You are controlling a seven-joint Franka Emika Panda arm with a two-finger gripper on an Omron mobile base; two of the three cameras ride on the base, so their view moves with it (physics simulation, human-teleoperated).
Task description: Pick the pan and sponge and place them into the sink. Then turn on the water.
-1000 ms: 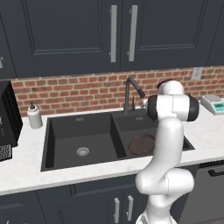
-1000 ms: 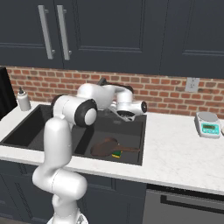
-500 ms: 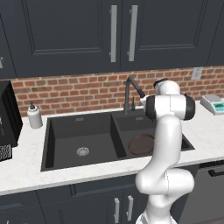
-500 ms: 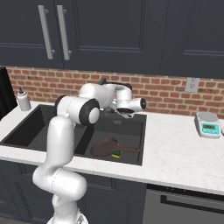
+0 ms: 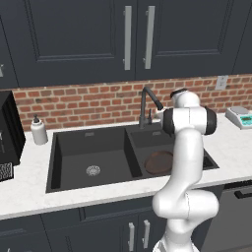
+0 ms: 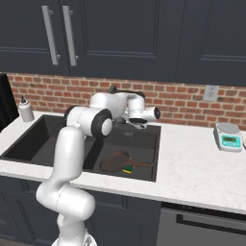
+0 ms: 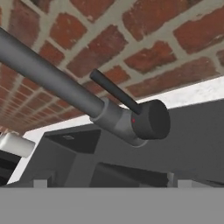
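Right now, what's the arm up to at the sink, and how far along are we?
The pan and the sponge both lie in the right basin of the sink. The arm has its hand up at the back of the sink, close to the faucet; the hand view looks straight at the faucet's lever handle. No stream falls from the spout, so the water is not on yet. Whether the fingers are open or shut can't be told from these views.

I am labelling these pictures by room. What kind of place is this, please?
A home-style kitchen, rendered in simulation. A black double sink with a faucet is set into a white counter, under dark cabinets and a brick wall.
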